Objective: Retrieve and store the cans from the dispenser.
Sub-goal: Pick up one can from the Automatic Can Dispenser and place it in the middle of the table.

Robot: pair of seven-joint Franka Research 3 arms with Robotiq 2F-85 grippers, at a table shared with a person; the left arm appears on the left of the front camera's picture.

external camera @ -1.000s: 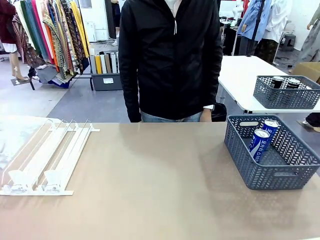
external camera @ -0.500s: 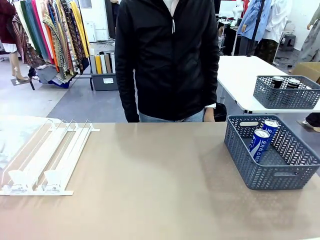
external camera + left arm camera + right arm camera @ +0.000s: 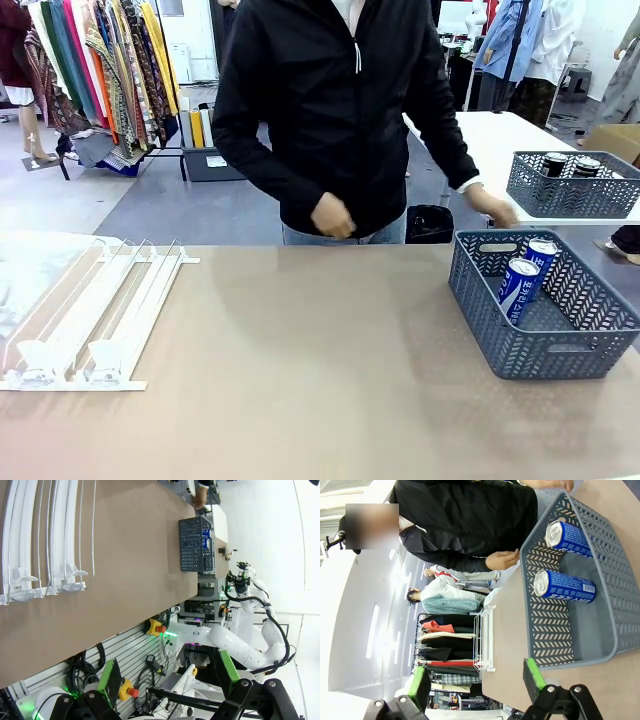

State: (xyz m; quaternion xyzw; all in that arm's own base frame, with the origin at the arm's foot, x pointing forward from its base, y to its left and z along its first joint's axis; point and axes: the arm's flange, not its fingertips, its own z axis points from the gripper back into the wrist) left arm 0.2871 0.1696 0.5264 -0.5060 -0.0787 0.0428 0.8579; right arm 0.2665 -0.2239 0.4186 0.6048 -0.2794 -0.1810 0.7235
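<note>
- A moment ago the person stood upright at the far side with both arms down. Now they lean over. One of the person's hands (image 3: 332, 215) is in front of their body, and the other (image 3: 494, 207) reaches toward the near basket.
- The far basket on the white table behind holds black cans (image 3: 569, 165). My guess is the person is going to take hold of the near basket.
- The dispenser (image 3: 90, 310) sits at the left of the surface (image 3: 300, 360), and its lanes look bare. So there is nothing for the robot to pick yet.
- Two blue cans (image 3: 527, 274) lie in the near basket (image 3: 540, 350) at the right of the surface, with a gap between them. They look already stored.
- The left hand (image 3: 165, 672) has its green fingers wide apart and holds nothing. It hangs back off the edge of the surface.
- The right hand (image 3: 475, 680) also has its fingers wide apart and is empty. It hangs just beside the near basket, looking along it.
</note>
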